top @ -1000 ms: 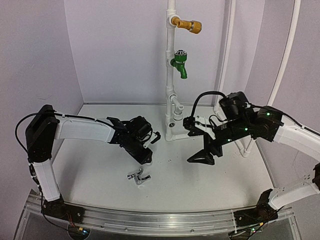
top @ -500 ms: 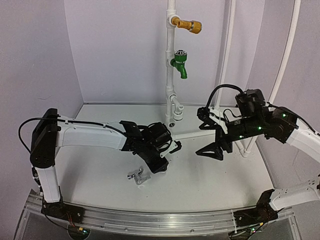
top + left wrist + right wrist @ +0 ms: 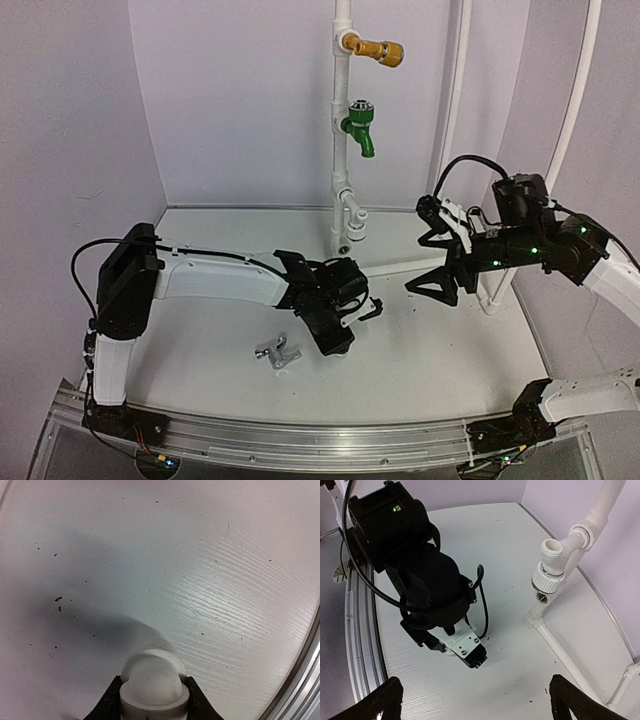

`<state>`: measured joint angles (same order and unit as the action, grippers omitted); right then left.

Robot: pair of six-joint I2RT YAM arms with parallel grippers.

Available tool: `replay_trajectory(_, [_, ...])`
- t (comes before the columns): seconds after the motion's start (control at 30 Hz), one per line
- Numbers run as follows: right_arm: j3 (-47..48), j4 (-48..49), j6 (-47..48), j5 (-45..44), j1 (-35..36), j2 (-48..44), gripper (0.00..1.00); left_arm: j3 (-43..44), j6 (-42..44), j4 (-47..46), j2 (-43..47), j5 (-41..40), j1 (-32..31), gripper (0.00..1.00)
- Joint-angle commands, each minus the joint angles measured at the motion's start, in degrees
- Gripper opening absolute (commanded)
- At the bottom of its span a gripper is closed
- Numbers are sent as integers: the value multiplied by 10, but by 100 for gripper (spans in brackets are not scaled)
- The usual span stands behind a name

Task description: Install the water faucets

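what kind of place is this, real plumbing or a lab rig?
Probably a lab test cell: white table boxed in by plain panels, a mock pipe stand carrying a green tap and a brass tap.

The short white plastic fitting with a domed end (image 3: pixel 152 682) runs off the left wrist view's bottom edge, as do the black fingers (image 3: pixel 106 707) flanking it. From above, the left gripper (image 3: pixel 338 340) hides that fitting.

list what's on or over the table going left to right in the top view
silver tap → left gripper → right gripper
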<state>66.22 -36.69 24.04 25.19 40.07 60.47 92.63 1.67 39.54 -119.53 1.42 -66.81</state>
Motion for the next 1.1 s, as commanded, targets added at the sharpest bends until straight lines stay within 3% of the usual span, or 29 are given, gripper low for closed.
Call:
replay_trajectory(0.0, [-3,15,-16,19,-20,-18,98,42,14,-15,-29,11,-6,30])
replay_trajectory(0.3, [-10,10,-19,23,-28,-21,98,51,20,-27,-53,22,-8,40])
replay_trajectory(0.47, [-9,8,-18,24,-28,-19,98,52,15,-18,-53,15,-10,60])
replay_trajectory(0.67, [-5,7,-15,23,-27,-11,98,50,-7,4,-22,-2,-14,97])
replay_trajectory(0.83, [-1,6,-14,21,-28,3,98,12,-54,21,48,-37,-15,100])
replay_trajectory(1.07, [5,1,-12,28,-27,22,98,-111,-148,43,132,-95,-16,100])
